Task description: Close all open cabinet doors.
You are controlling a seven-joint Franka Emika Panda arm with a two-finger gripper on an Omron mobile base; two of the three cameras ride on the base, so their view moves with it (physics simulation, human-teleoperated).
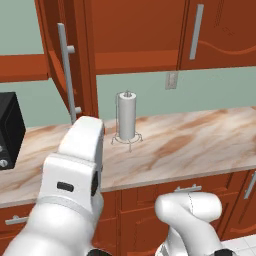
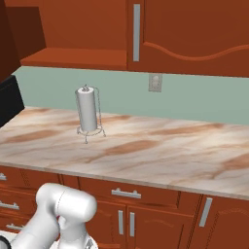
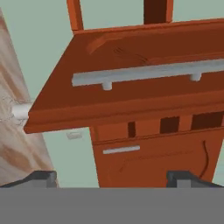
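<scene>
The jaws are spread wide and nothing is held between them; their dark tips are seen at the foot of the hand view, aimed at an open cabinet door (image 3: 131, 83) whose long grey bar handle (image 3: 148, 72) lies across that rolled view. A push on this panel is probably being lined up. In the left base view the same door (image 1: 60, 55) stands swung out at about ten o'clock, above the white arm, its top edge cut off. Farther back, a paper towel holder (image 1: 127, 120) stands on the marble counter (image 1: 200, 140). A closed upper door (image 1: 220, 30) is seen at one o'clock. A black appliance (image 1: 10, 130), perhaps a microwave, is cropped at nine o'clock.
</scene>
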